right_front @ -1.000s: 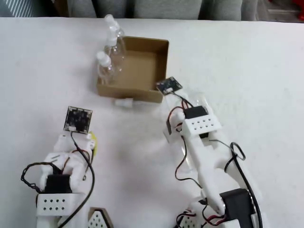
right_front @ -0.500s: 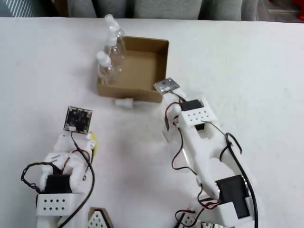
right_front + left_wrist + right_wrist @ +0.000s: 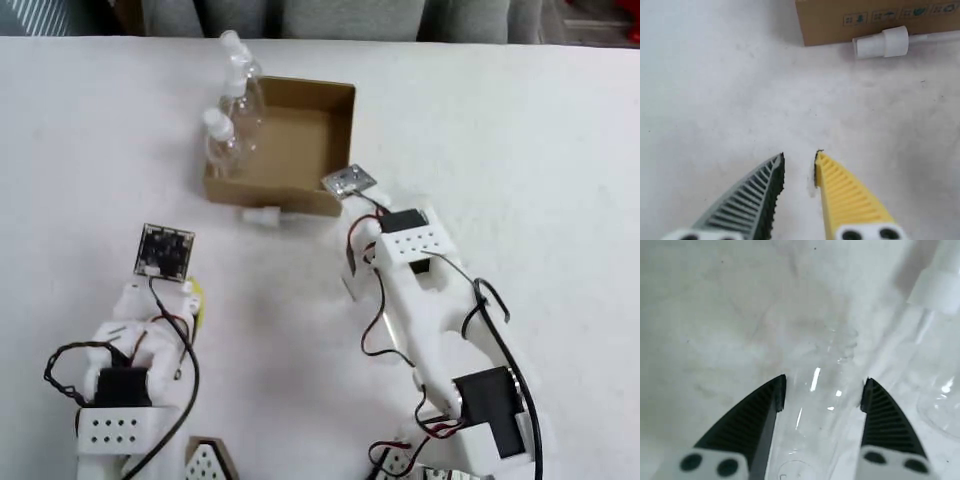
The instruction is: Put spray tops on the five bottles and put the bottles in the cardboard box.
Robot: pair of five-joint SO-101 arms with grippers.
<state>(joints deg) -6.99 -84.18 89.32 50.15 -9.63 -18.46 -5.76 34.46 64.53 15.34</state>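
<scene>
While the left gripper (image 3: 799, 155) hung slightly parted and empty near a loose spray top (image 3: 882, 41) beside the cardboard box (image 3: 275, 195), the right gripper (image 3: 824, 381) clasped a clear bottle (image 3: 815, 412) lying on the table (image 3: 520, 130).

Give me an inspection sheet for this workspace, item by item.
Surface: white table, no spills seen.
Job's things: cardboard box open; topped bottles standing at its left wall; loose spray top lying in front of the box; uncapped bottle lying on the table, with a neighbour bottle beside it that has its top on.
Clutter: nothing seen.
Hands: left hand low over the table, slightly open, empty; right hand closed on the uncapped bottle.
Cables: red and black wires in loose loops on both arms.
Surroundings: grey upholstery beyond the far edge.
</scene>
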